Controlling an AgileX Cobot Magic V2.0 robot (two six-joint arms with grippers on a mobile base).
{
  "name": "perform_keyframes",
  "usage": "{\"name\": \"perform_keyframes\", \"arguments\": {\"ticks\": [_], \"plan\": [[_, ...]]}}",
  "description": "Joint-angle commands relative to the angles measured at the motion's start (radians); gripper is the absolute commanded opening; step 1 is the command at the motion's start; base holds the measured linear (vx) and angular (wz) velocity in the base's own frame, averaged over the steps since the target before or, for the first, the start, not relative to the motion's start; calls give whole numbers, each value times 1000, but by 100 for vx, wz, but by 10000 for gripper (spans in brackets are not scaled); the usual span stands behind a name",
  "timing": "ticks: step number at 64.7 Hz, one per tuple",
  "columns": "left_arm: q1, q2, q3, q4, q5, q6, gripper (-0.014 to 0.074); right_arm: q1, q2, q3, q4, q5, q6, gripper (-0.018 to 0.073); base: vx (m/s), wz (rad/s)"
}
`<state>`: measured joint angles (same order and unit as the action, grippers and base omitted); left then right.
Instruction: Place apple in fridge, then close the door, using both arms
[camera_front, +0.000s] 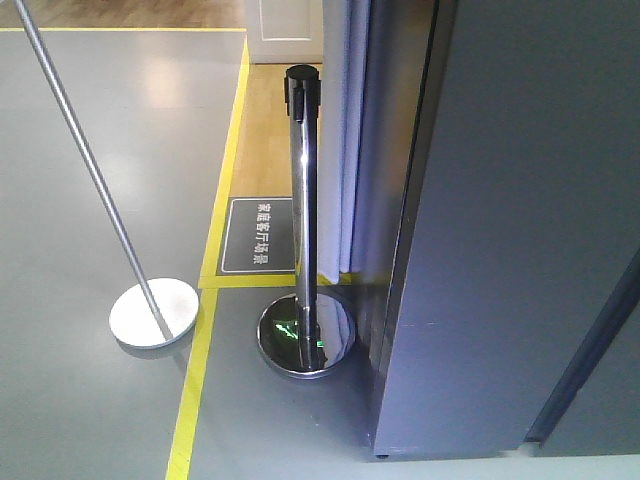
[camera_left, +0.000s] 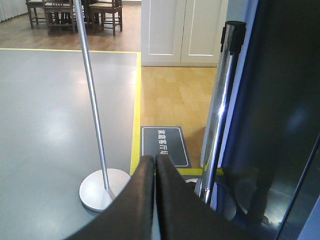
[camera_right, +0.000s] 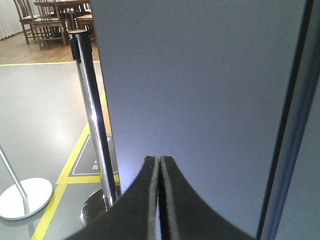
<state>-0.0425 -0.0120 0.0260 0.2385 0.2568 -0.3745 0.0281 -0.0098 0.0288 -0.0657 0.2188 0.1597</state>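
Note:
The apple is out of view in every frame. The dark grey outside of the fridge (camera_front: 500, 220) fills the right of the front view, and none of its white inside shows. A dark seam (camera_right: 285, 125) runs down between two grey panels. The wide panel left of it, the door (camera_right: 200, 80), fills the right wrist view just beyond the fingertips. My right gripper (camera_right: 159, 159) is shut with nothing in it and points at that panel. My left gripper (camera_left: 155, 159) is also shut and empty. It points at the floor left of the fridge (camera_left: 280, 125).
A chrome stanchion post (camera_front: 303, 200) on a round mirrored base (camera_front: 305, 335) stands close to the fridge's left edge. A thin slanted pole ends in a white disc base (camera_front: 155, 312). Yellow floor tape (camera_front: 200, 380) borders a dark floor sign (camera_front: 260, 235). White cabinet doors (camera_left: 182, 30) stand further back.

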Motion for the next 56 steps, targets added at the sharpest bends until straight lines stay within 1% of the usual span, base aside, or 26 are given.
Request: {"name": "perform_keyframes", "arguments": {"ticks": [1,56], "plan": [[-7,-14,21,5,-64,-7,-5,-7,-11,8,-9,-69,-1,-8,0,0],[-7,-14,21,5,-64,-7,-5,-7,-11,8,-9,-68,-1,-8,0,0]]}}
